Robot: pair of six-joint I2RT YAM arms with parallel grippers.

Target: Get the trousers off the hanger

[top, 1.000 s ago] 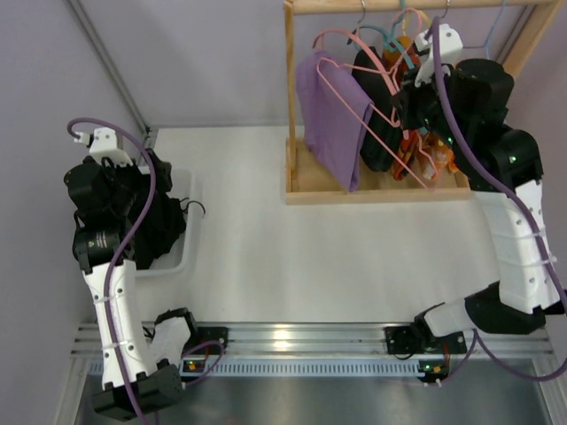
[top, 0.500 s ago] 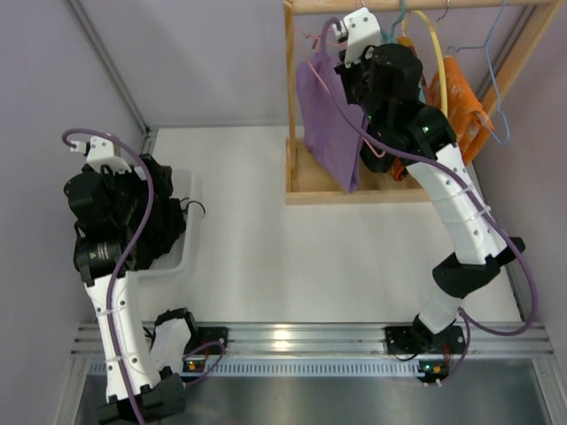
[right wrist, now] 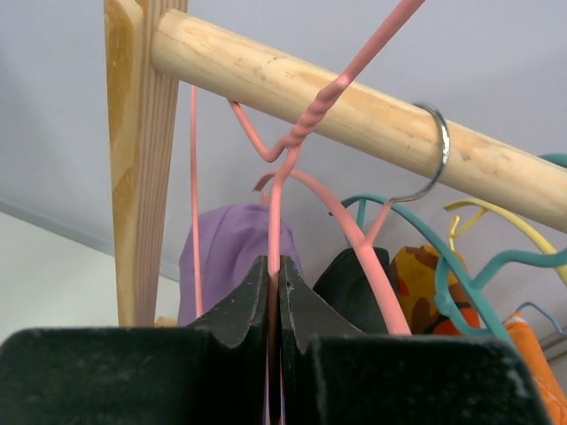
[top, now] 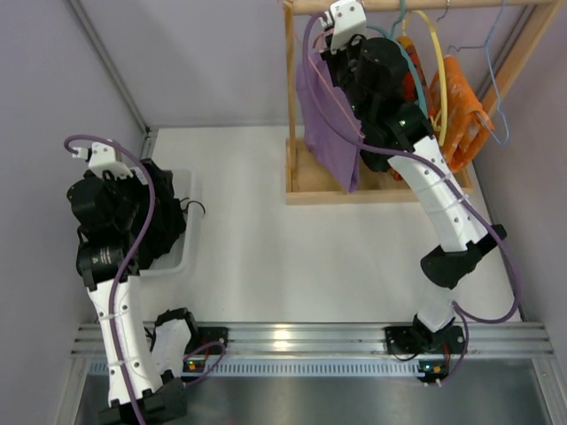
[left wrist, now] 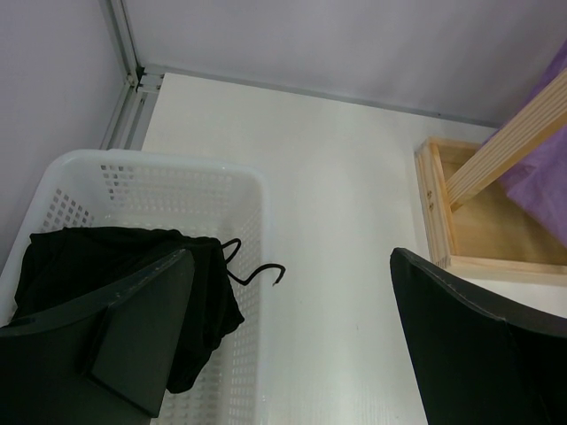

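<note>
A purple garment hangs behind an empty pink wire hanger (right wrist: pixel 275 199) at the left end of the wooden rail (right wrist: pixel 354 104); they also show in the right wrist view (right wrist: pixel 226 252). My right gripper (right wrist: pixel 276 282) is shut on the pink hanger's neck just below the rail, high in the rack in the top view (top: pixel 344 42). My left gripper (left wrist: pixel 292 266) is open and empty above the white basket (left wrist: pixel 159 168), at the left in the top view (top: pixel 142 208).
The basket holds a black garment (left wrist: pixel 106 257) with a black drawstring over its rim. More hangers share the rail: a second pink one, teal (right wrist: pixel 416 232), yellow, plus black (right wrist: pixel 350 283) and orange (top: pixel 461 102) garments. The rack has a wooden base (left wrist: pixel 443 212).
My right arm has swung left along the rail, from the black and orange garments to the purple garment, carrying the pink hanger. The left arm has barely moved.
</note>
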